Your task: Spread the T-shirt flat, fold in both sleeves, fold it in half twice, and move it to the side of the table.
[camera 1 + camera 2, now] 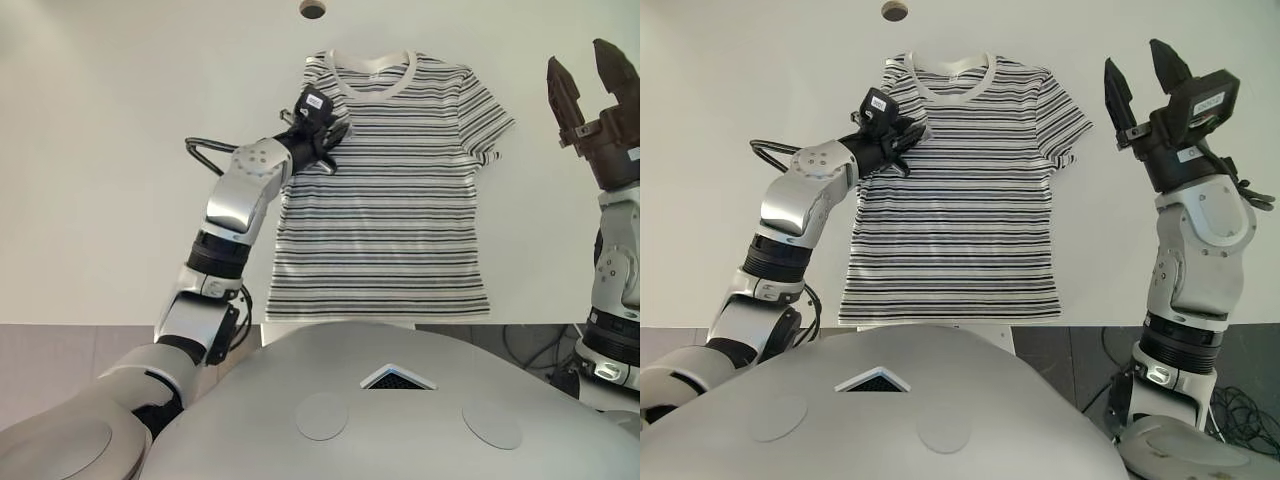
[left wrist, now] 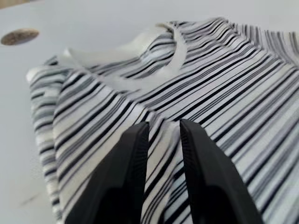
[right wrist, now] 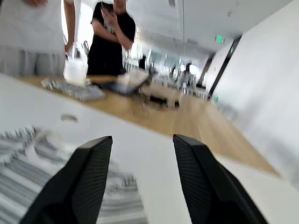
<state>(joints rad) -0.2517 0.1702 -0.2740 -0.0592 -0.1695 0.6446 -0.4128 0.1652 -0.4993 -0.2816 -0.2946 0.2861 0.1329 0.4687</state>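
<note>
A black-and-white striped T-shirt (image 1: pixel 400 200) lies flat on the white table (image 1: pixel 100 150), collar at the far side. The sleeve on my left is folded in over the chest; the sleeve on my right (image 1: pixel 490 125) still sticks out. My left gripper (image 1: pixel 325 135) rests on the shirt's left shoulder, just below the collar (image 2: pixel 140 46). Its dark fingers (image 2: pixel 133 158) stand almost together with a strip of striped cloth between them. My right gripper (image 1: pixel 1145 85) is held up in the air to the right of the shirt, open and holding nothing.
A small round hole (image 1: pixel 312 8) sits in the tabletop beyond the collar. A black cable loop (image 1: pixel 205 150) hangs off my left forearm over the table. Bare table lies on both sides of the shirt. In the right wrist view, a wooden table (image 3: pixel 187 116) stands behind.
</note>
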